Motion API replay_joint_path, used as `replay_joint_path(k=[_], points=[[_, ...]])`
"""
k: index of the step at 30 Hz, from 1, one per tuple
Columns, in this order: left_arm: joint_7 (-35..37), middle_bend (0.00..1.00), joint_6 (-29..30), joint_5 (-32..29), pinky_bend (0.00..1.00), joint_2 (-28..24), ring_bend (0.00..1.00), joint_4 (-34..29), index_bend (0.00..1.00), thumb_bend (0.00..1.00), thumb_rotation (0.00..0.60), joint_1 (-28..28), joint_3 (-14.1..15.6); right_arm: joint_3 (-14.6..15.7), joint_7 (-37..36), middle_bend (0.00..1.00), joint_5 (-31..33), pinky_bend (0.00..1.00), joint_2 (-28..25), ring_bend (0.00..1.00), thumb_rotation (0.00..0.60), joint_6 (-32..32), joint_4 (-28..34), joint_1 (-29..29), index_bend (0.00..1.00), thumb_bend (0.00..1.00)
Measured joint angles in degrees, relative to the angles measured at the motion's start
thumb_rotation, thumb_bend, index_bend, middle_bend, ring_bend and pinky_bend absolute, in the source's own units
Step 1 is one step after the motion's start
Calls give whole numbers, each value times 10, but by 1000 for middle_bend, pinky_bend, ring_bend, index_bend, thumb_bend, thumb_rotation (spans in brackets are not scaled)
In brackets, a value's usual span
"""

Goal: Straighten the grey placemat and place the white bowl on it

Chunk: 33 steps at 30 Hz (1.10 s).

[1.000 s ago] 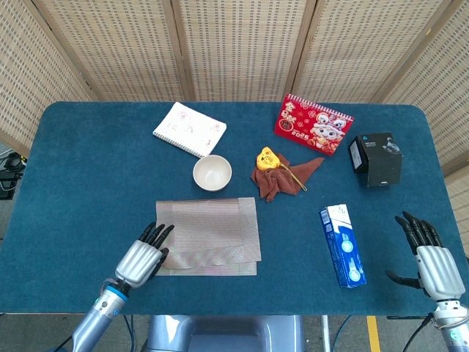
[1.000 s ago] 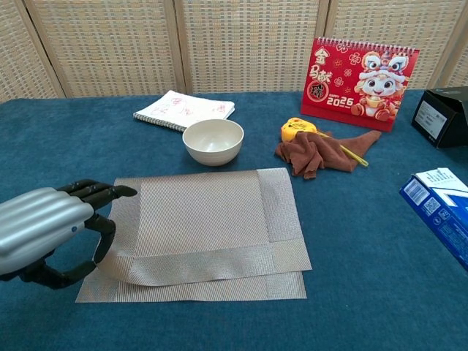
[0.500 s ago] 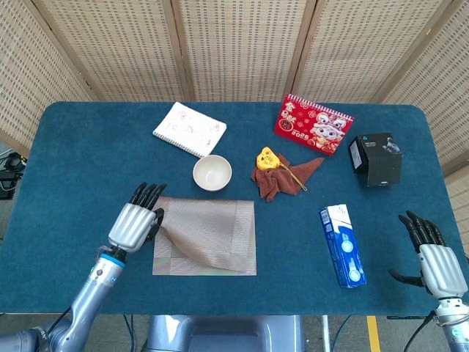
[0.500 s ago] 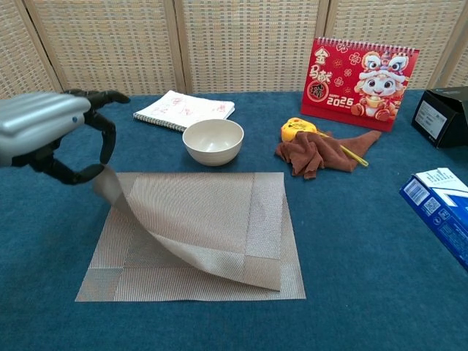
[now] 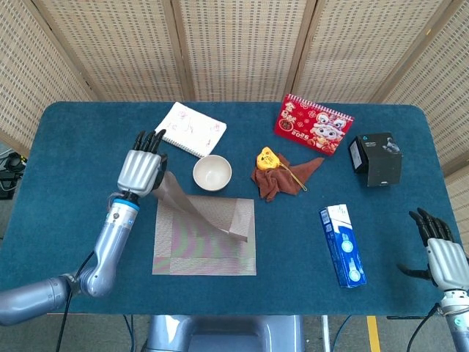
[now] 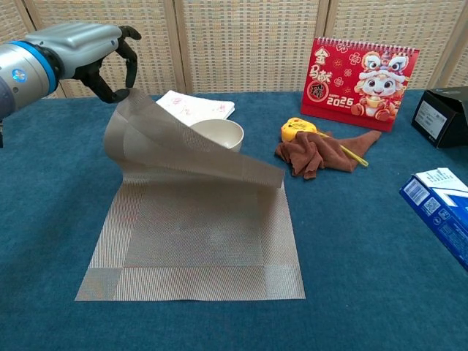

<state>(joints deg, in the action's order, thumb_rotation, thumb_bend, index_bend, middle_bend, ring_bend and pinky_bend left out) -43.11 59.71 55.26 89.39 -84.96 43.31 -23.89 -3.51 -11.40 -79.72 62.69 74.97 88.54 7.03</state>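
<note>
Fingers (image 6: 130, 53) of the left hand (image 6: 86, 50) pinch a corner of the woven grey placemat (image 6: 194, 241), lifting a curled flap above the blue table (image 6: 365, 241). Behind that flap sits the round, empty white bowl (image 5: 212, 173), just beyond the mat's far edge. At the table's near right corner, the right hand (image 5: 445, 253) hovers with fingers spread, holding nothing.

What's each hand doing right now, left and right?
Left hand: pinching a corner of the grey placemat, lifted off the table.
Right hand: open, holding nothing, near the table's edge.
</note>
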Motion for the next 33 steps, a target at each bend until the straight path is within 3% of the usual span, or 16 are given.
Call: replay_joint_path(k=[14, 16, 21, 23, 33], points=[[-57, 0, 33, -69, 0, 77, 0, 196, 595, 540, 600, 75, -9, -3, 0, 0, 11, 0, 8, 0, 600, -16, -14, 4, 47, 58], [-65, 0, 42, -78, 0, 90, 0, 222, 542, 526, 600, 85, -10, -3, 0, 0, 10, 0, 9, 0, 600, -15, -14, 4, 47, 58], [-80, 0, 53, -94, 0, 112, 0, 253, 113, 278, 600, 98, -6, -5, -1, 0, 12, 0, 7, 0, 600, -15, -14, 3, 47, 58], [-78, 0, 57, -91, 0, 112, 0, 254, 31, 236, 600, 98, -1, -5, -2, 0, 12, 0, 7, 0, 600, -15, -14, 3, 47, 58], [-38, 0, 84, -55, 0, 87, 0, 221, 0, 198, 600, 72, 22, -1, 6, 0, 6, 0, 8, 0, 600, -14, -10, 3, 47, 58]])
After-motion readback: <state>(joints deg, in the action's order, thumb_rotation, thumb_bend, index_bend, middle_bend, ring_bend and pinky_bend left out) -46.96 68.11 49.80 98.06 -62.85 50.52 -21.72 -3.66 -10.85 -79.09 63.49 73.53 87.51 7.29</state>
